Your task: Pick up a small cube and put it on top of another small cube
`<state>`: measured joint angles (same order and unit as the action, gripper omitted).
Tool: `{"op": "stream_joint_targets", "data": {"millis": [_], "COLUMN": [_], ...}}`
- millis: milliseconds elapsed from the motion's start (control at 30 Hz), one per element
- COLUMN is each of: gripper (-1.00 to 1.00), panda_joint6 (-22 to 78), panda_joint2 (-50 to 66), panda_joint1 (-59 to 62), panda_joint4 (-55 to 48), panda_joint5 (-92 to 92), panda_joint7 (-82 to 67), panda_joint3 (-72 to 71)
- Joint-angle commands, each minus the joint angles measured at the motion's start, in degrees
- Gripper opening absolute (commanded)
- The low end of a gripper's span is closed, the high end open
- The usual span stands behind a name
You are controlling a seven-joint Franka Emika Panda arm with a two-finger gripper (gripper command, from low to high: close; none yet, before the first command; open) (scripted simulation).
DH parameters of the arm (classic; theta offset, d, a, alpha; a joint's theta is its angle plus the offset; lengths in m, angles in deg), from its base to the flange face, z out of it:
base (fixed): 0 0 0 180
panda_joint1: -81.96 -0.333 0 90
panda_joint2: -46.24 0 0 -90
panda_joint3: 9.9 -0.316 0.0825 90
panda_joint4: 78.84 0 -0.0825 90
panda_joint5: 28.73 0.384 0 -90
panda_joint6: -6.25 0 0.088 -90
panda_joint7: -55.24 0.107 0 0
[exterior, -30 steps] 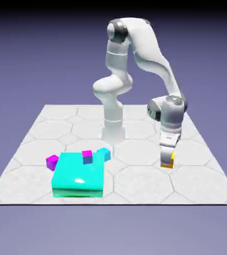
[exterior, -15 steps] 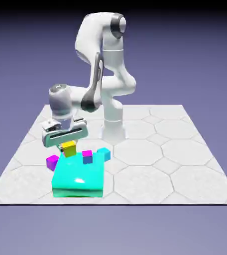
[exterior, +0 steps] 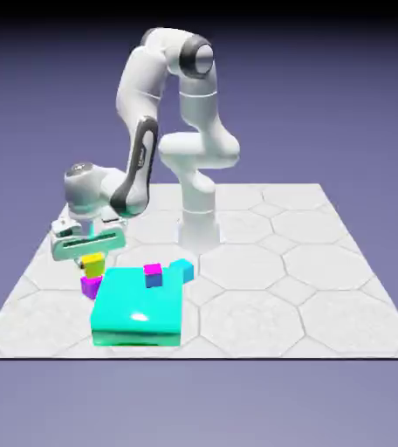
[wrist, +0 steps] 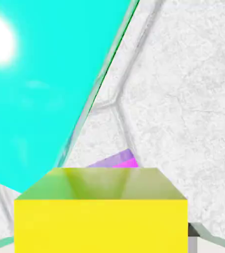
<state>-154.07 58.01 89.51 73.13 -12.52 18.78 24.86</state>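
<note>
Toward the exterior view's left side of a white hexagon-patterned table [exterior: 264,306], a white robot arm [exterior: 141,122] bends down. Its gripper [exterior: 92,260] is clamped on a yellow cube [exterior: 93,264], which hangs directly over a purple cube [exterior: 91,285]; whether the two cubes touch cannot be told. Just to the right lies a large flat cyan block [exterior: 139,314]. On its top sits a small magenta-and-blue cube [exterior: 154,275], and a small cyan cube [exterior: 183,270] rests at its far corner. From the hand view, the yellow cube [wrist: 100,217] fills the bottom, a sliver of the purple cube [wrist: 115,160] peeks out beyond it, and the cyan block [wrist: 40,84] covers the upper left.
</note>
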Motion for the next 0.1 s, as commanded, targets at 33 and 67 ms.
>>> {"op": "stream_joint_targets", "data": {"millis": [33, 67], "gripper": [1.0, 1.0], "panda_joint6": [-0.06, 1.07], "panda_joint2": [0.0, -1.58], "panda_joint1": [0.0, -1.13], "panda_joint4": [0.0, 0.04], "panda_joint5": [0.0, -2.49], "panda_joint7": [0.0, 1.78], "panda_joint3": [0.0, 1.58]}}
